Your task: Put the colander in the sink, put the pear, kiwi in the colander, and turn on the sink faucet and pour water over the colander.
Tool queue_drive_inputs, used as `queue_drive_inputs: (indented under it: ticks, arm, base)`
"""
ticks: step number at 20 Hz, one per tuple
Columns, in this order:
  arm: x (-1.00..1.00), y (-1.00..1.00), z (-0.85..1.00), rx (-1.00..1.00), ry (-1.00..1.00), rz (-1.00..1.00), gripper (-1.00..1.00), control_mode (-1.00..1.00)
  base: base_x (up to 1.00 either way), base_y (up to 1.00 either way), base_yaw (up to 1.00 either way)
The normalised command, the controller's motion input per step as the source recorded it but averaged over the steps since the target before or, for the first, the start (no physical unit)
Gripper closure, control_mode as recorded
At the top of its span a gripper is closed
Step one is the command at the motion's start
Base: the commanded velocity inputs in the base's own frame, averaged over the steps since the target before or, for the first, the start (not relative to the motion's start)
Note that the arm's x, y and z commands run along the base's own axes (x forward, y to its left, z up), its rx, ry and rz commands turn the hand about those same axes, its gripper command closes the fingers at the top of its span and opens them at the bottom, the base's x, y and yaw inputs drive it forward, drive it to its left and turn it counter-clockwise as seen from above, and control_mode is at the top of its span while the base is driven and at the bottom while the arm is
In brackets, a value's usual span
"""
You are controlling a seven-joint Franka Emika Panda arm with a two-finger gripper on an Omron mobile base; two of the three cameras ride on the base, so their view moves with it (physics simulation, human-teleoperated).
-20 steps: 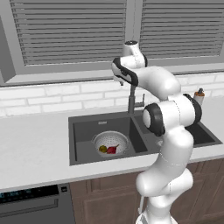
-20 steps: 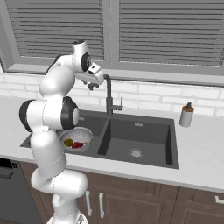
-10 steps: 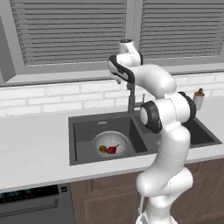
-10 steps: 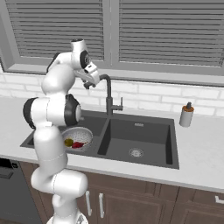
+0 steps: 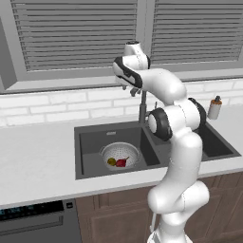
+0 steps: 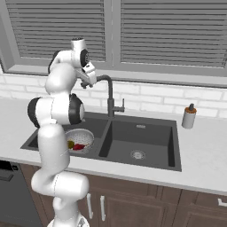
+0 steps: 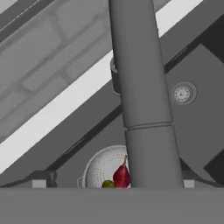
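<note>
The silvery colander sits in the left basin of the dark sink. Inside it lie the dark red pear and the olive-yellow kiwi. My gripper hangs open at the top of the sink faucet, above the colander. In the hand view the faucet's spout runs between the spread fingertips. No water is in view.
A small soap bottle stands on the counter right of the sink. The right basin holds a round drain. A brick backsplash and a window with blinds stand behind the faucet.
The hand has shifted a little to the left and higher, and the faucet's spout has swung left with it. The jaws have stayed open; the colander and fruits have not moved.
</note>
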Motion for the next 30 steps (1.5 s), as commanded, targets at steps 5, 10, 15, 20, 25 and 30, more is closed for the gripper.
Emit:
queue_drive_inputs:
  ticks: [5,10,15,20,25,30]
  arm:
    - [0.44,0.04,-0.30,0.07,0.00,-0.03,-1.00,-1.00]
    - [0.32,0.00,-0.28,0.08,0.00,0.00,-1.00,-1.00]
    - [0.30,0.00,-0.26,0.08,0.00,0.00,-1.00,-1.00]
    - [0.25,-0.02,-0.20,0.03,0.01,0.00,-1.00,-1.00]
    - [0.19,0.00,-0.22,0.00,0.00,0.00,-1.00,-1.00]
    - [0.25,0.00,-0.24,0.00,0.00,0.00,-1.00,-1.00]
  base:
    - [0.00,0.00,0.00]
    - [0.00,0.00,0.00]
    - [0.00,0.00,0.00]
    - [0.00,0.00,0.00]
    - [0.00,0.00,0.00]
    - [0.00,0.00,0.00]
